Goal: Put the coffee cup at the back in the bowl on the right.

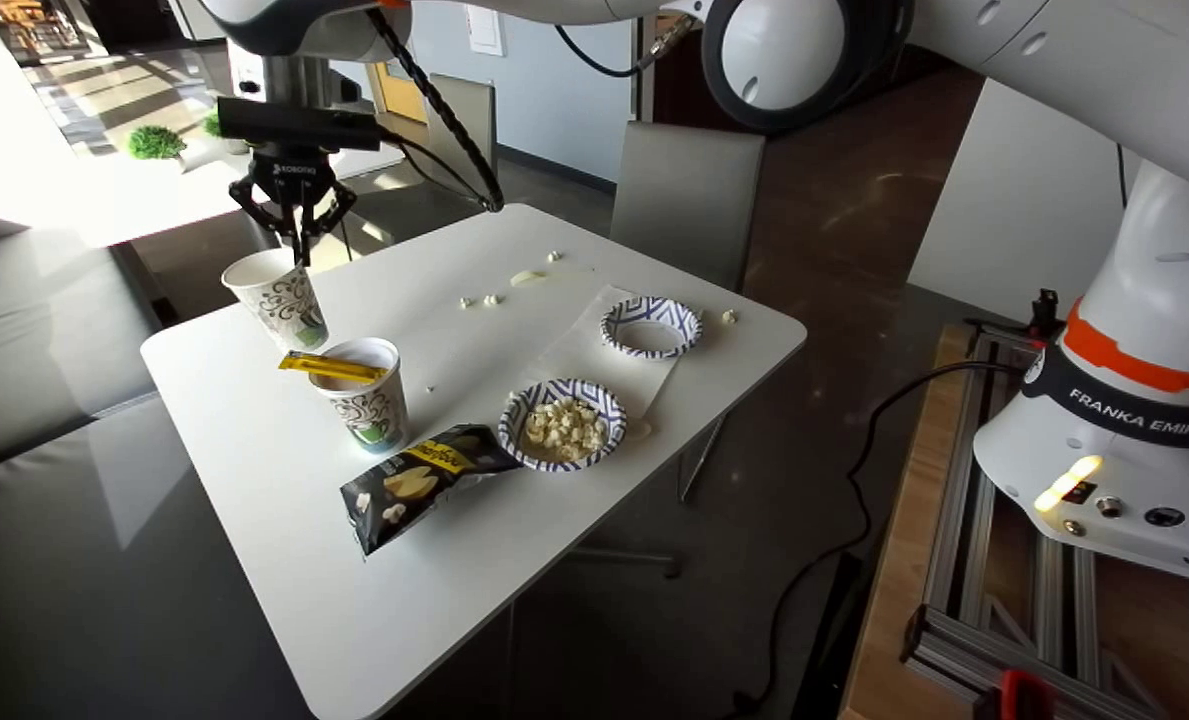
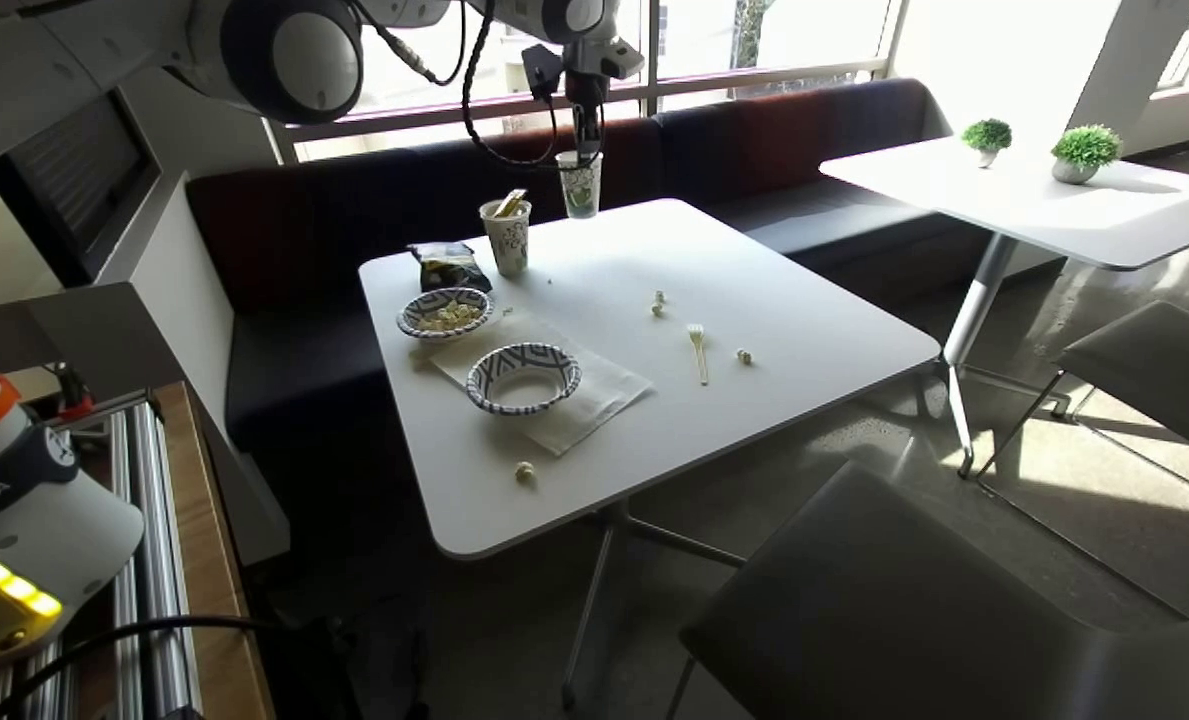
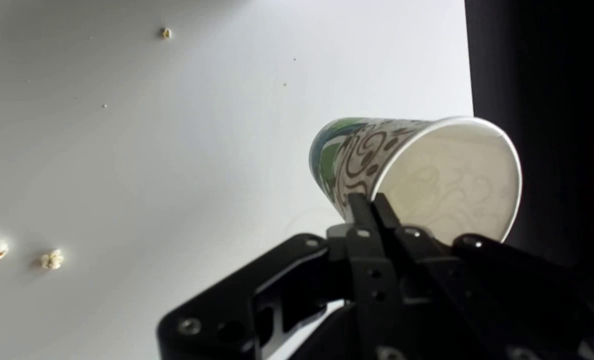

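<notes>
In the wrist view, the gripper (image 3: 370, 200) hides part of the cup (image 3: 416, 172) and runs, blurred, off the bottom edge; specks (image 3: 285, 84) on the table (image 3: 177, 150) are too small to name. In an exterior view, popcorn (image 2: 451, 318) hides the bottom of the farther bowl (image 2: 432, 297), and a chair (image 2: 884, 600) is cut off

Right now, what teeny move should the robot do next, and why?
Maybe raise the pinched cup a little: the gripper is shut on its rim, and its base clears the table, but the other cup with the yellow packet stands close by.
</notes>
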`<state>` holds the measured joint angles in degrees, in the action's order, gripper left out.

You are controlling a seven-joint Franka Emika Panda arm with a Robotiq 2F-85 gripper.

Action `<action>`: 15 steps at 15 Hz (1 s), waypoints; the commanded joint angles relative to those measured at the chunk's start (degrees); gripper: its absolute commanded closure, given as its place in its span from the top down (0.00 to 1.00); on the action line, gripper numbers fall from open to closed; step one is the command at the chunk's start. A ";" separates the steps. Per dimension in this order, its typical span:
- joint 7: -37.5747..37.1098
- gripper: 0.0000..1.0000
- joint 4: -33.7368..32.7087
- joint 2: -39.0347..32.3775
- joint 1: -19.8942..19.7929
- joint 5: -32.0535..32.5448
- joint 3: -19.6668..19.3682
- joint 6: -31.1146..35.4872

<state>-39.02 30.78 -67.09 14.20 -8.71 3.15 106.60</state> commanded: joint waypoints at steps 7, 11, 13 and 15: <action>-25.66 0.01 10.23 10.08 1.36 2.36 -8.97 -1.04; -29.69 0.01 18.90 14.81 2.66 4.06 -12.29 -0.43; -27.37 0.01 12.88 11.03 1.38 3.02 -11.30 -0.68; -27.32 0.04 13.65 11.53 1.40 3.11 -11.36 -0.36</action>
<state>-66.33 44.43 -55.56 15.60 -5.60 -8.21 106.23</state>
